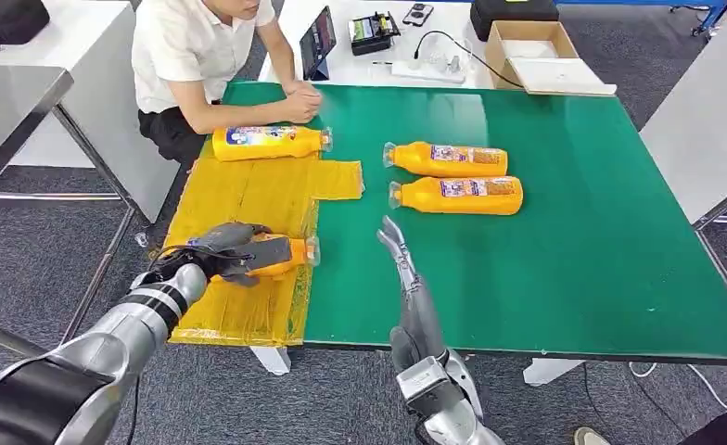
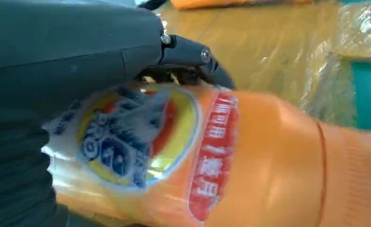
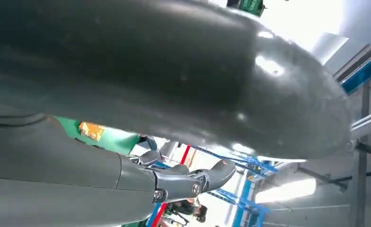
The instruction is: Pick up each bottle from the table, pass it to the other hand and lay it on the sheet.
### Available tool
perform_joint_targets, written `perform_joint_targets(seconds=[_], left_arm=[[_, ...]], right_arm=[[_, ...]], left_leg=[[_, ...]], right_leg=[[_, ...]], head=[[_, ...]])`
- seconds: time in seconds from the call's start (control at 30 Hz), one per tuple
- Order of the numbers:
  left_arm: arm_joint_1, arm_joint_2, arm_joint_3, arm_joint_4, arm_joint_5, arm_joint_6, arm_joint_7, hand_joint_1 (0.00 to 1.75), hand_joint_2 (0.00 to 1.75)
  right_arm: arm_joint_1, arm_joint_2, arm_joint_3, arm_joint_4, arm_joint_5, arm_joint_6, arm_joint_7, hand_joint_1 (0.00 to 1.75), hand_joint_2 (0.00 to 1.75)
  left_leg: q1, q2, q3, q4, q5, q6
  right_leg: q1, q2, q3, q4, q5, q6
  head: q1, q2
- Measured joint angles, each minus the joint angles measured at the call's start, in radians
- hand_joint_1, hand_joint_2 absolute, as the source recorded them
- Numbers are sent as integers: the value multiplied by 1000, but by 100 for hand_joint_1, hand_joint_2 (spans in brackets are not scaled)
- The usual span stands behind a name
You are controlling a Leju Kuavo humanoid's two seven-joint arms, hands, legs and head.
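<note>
My left hand [image 1: 230, 252] grips an orange bottle [image 1: 286, 253] over the near part of the yellow sheet [image 1: 248, 195]; its clear cap points right. Close up, that bottle [image 2: 231, 156] shows a blue and yellow label under my left hand [image 2: 79, 52]. Another orange bottle [image 1: 269, 142] lies on the sheet's far end. Two more orange bottles [image 1: 448, 159] [image 1: 459, 195] lie side by side on the green table [image 1: 545, 269]. My right hand [image 1: 399, 255] stands over the table's near middle, fingers straight and holding nothing. In the right wrist view my right hand [image 3: 183, 182] has its fingers extended.
A person in a white shirt [image 1: 202, 56] leans on the table's far left corner, hands [image 1: 299, 102] near the sheet's far bottle. Behind the green table a white table holds a cardboard box [image 1: 536, 56], a tablet [image 1: 318, 42] and cables.
</note>
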Motion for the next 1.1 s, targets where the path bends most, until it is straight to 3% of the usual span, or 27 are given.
perform_joint_targets(seconds=[0.23,0.37,0.5,0.7,0.93,1.1], left_arm=[[7,-22,6,0,43,7,-19,0,175],[10,-38,87,-1,247,-121,-142,0,175],[29,-52,140,-19,315,-140,-212,0,175],[66,-68,146,-73,254,-6,-210,0,175],[91,-83,133,-119,238,43,-206,0,175],[174,-98,130,-255,475,37,-322,0,175]], right_arm=[[1,0,1,7,-10,10,0,0,0],[-4,4,10,10,-26,21,0,0,0],[-9,4,31,14,-38,-1,0,0,0],[-9,1,38,19,-35,-22,0,0,0],[-8,-3,40,23,-26,-31,0,0,0],[-1,-11,40,23,-17,-73,0,0,0]], left_leg=[[0,-3,-2,0,1,0],[0,-3,-2,0,1,0],[0,-3,-2,0,1,0],[0,-3,-3,0,1,0],[0,-3,-4,0,1,0],[0,-3,-4,0,0,0]], right_leg=[[0,-1,0,0,0,0],[0,-1,0,0,0,0],[0,-1,0,0,0,0],[0,-1,-1,0,0,0],[0,-1,-2,0,0,0],[0,-1,-3,0,0,0]], head=[[0,0],[0,0],[0,0],[0,0],[0,0],[1,0]])
